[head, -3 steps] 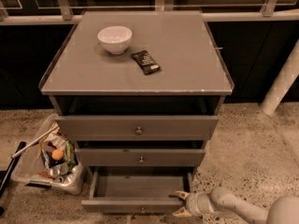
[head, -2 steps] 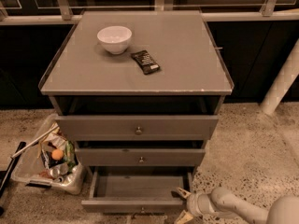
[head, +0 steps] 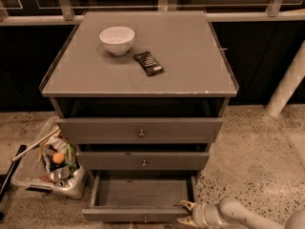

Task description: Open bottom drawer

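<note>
- Three grey drawer fronts sit under the counter [head: 190,75], whose flat top is the biggest thing here. The two upper fronts stand partly open beneath its front edge.
- The bottom drawer [head: 143,192] stands pulled well out below the counter's front edge. Its plain grey inside is bare to view, so the task looks largely done.
- I judge it a stiff, light box that slides straight out. A pull off-centre near a corner could rack it in its runners.
- A bin [head: 28,175] of mixed litter sits on the floor off the counter's left edge.
- The pale arm [head: 238,214] reaches in low from beyond the counter's right front corner.
- The gripper [head: 187,213] is at the right end of the drawer's front, its fingers spread, one high and one low. Whether they touch the panel I cannot tell.
- A white bowl [head: 117,39] stands towards the back left corner.
- A dark packet [head: 148,63] lies just beside it, nearer the middle.
- The knob [head: 144,218] at the front's centre is the natural hold: small, round, probably slippery metal.
</note>
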### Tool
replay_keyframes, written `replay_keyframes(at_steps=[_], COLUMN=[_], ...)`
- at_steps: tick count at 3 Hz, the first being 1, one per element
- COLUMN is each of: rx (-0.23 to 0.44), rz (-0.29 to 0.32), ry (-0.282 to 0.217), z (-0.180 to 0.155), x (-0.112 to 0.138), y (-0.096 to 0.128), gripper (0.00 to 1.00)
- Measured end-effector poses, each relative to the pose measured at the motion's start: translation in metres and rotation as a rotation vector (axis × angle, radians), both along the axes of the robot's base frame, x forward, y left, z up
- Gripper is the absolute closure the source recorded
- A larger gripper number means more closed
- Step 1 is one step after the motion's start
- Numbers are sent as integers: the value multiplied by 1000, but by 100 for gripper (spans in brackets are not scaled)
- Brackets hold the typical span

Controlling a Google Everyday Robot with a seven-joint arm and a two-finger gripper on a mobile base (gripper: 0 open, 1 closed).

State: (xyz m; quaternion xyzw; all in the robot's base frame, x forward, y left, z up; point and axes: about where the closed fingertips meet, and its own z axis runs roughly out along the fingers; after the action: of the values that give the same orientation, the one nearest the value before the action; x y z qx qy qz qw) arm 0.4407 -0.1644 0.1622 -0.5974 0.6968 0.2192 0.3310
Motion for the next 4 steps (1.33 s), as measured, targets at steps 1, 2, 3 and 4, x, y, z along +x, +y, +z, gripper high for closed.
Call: replay_keyframes(at_steps=[1, 2, 3, 4], rx=[0, 0, 0, 0], rz=[0, 0, 0, 0], ry=[0, 0, 0, 0], z=[0, 0, 0, 0], x=[0, 0, 0, 0], y=[0, 0, 0, 0], gripper=[58, 34, 11, 0])
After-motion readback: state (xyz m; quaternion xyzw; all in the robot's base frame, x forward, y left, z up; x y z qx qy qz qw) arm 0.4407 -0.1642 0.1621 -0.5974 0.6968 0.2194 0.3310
